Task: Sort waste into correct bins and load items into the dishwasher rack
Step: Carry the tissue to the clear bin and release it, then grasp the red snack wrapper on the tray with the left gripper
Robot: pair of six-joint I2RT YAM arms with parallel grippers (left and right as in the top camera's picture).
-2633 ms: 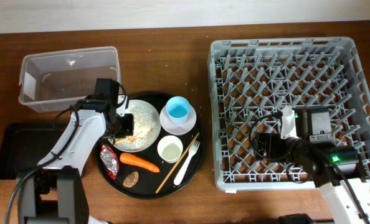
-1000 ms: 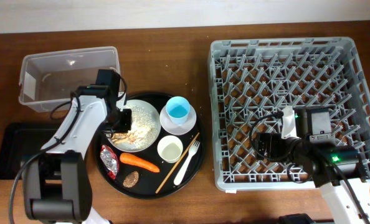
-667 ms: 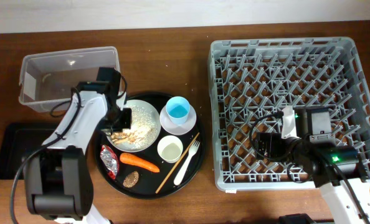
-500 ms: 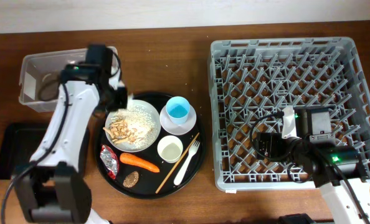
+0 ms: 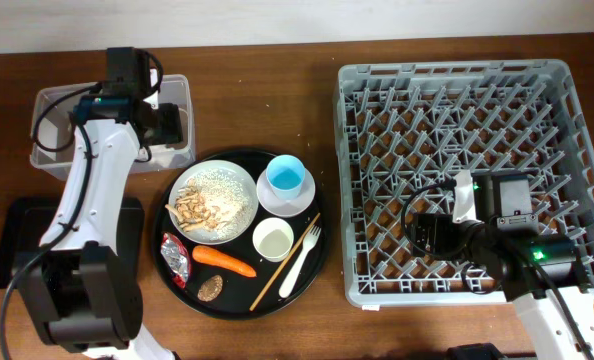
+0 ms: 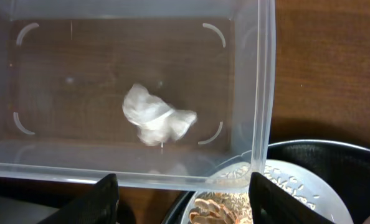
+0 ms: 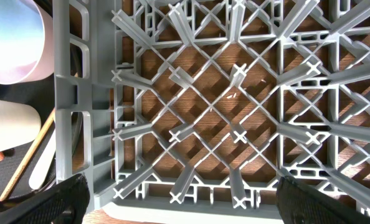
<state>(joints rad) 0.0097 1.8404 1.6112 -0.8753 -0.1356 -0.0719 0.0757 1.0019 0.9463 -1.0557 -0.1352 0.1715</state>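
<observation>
Brown tabletop: my left wrist camera alone shows the paper wad [image 6: 157,121] lying in the clear tub [image 6: 264,87] near its middle, left gripper [image 6: 185,190] fingers apart above; right gripper [image 7: 182,190] spread wide over the rack [image 7: 73,112].

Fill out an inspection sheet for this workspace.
Surface: brown wooden table.
Job's things: white paper wad in clear tub; black rectangular tray beside it; food scraps on white plate, carrot piece, blue cup in white bowl, small white cup, fork, chopstick on round black tray; dishwasher rack holds no dishes.
Clutter: red wrapper and brown round item on round tray.
Grippers: left gripper open, empty, at tub's edge; right gripper open, empty, over rack.
Cables: black cables on both arms.
Surroundings: pale wall strip beyond table.
</observation>
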